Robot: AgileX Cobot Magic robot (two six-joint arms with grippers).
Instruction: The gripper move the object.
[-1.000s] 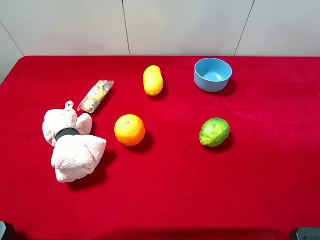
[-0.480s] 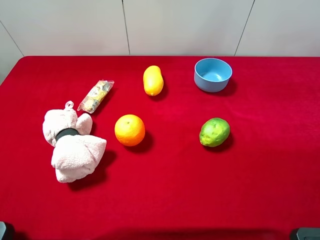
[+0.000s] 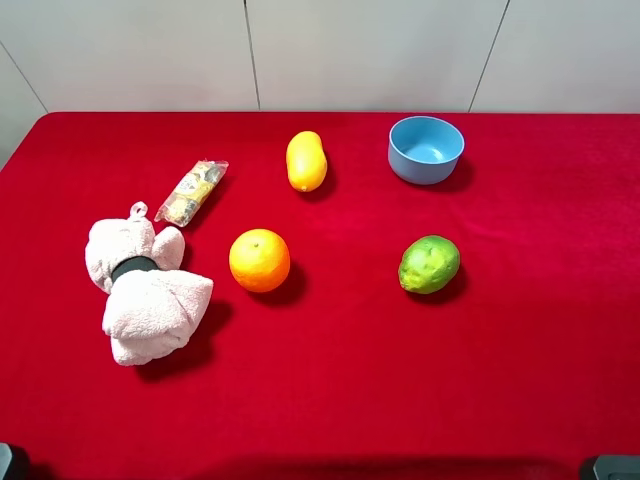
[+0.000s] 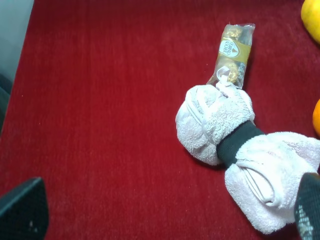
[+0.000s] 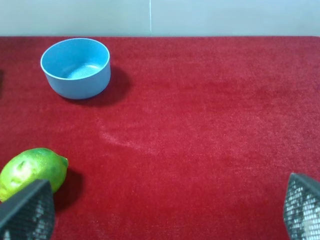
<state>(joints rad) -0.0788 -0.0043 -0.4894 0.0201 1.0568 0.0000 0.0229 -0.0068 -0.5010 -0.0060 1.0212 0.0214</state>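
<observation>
The pale pink towel bundle point(image 3: 146, 295), cinched by a dark band and with a small loop at its far end, lies on the left of the red table. It also shows in the left wrist view point(image 4: 212, 122), ahead of my left gripper point(image 4: 165, 215). That gripper is open and empty, with its fingertips point(image 4: 22, 212) wide apart at the frame's corners and short of the towel. My right gripper point(image 5: 165, 212) is open and empty over the table's right part, far from the towel.
A clear snack packet point(image 3: 192, 191) lies just beyond the towel. An orange point(image 3: 259, 260) sits to the towel's right. A yellow fruit point(image 3: 306, 160), a blue bowl point(image 3: 426, 149) and a green fruit point(image 3: 429, 264) stand farther right. A white wall point(image 3: 320, 50) borders the back.
</observation>
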